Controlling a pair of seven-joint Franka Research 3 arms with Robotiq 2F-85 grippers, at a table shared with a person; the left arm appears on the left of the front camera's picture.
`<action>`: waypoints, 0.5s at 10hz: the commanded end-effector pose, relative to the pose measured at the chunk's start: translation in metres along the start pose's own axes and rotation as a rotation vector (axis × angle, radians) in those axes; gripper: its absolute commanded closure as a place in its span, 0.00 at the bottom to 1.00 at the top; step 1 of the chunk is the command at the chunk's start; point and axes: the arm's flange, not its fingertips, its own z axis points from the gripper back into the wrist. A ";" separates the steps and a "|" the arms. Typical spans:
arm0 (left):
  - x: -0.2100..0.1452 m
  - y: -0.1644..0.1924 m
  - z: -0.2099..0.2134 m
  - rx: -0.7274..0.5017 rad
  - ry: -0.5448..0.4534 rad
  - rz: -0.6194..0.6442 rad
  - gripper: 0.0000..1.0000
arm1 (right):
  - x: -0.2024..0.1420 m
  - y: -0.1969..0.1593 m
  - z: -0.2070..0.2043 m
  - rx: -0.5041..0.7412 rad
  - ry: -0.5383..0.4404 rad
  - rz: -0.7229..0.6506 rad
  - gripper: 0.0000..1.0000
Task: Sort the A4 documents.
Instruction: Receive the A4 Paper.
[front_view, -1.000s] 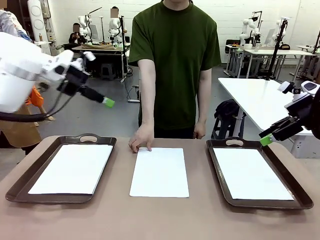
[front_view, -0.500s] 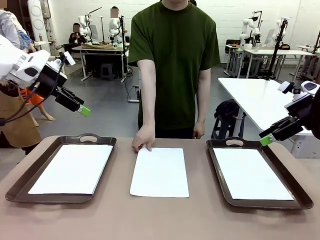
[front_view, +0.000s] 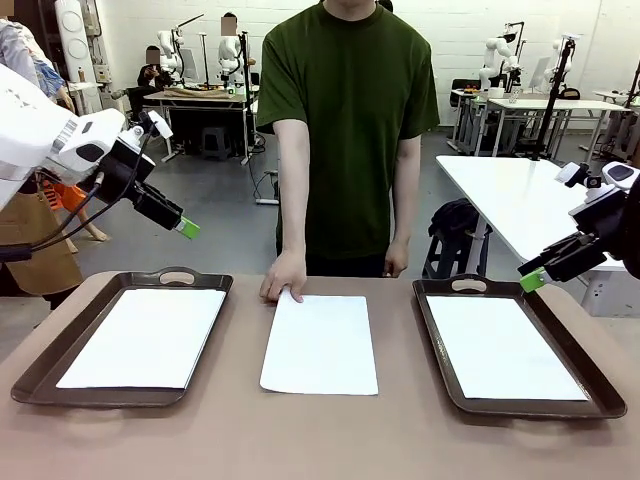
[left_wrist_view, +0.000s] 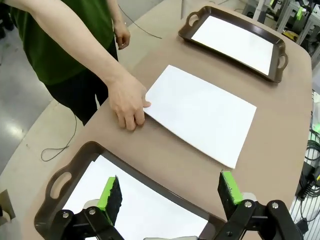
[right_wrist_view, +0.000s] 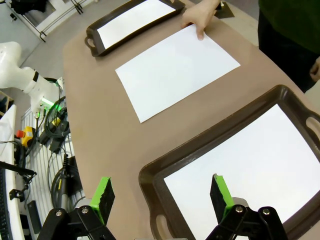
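Beige table carries two dark trays, each holding a white sheet; a loose A4 document lies between them, its far corner under the person's hand. Left gripper and right gripper hover above, jaws apart, empty. Next probably calls for descending to the sheet's edge

No text, label or number can be read; the sheets are blank.

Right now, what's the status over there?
Left claw and right claw open, raised. White paper sheet lies between dark brown trays. Person's hand on its corner.
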 end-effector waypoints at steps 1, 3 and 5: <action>-0.001 0.000 -0.001 -0.020 -0.011 0.029 0.00 | -0.001 0.000 -0.001 -0.001 0.005 0.010 0.00; -0.001 0.001 -0.004 -0.012 0.000 0.051 0.00 | -0.001 0.000 -0.001 -0.001 0.005 0.010 0.00; -0.003 0.002 -0.001 -0.007 0.002 0.021 0.00 | -0.001 0.000 -0.001 -0.001 0.005 0.010 0.00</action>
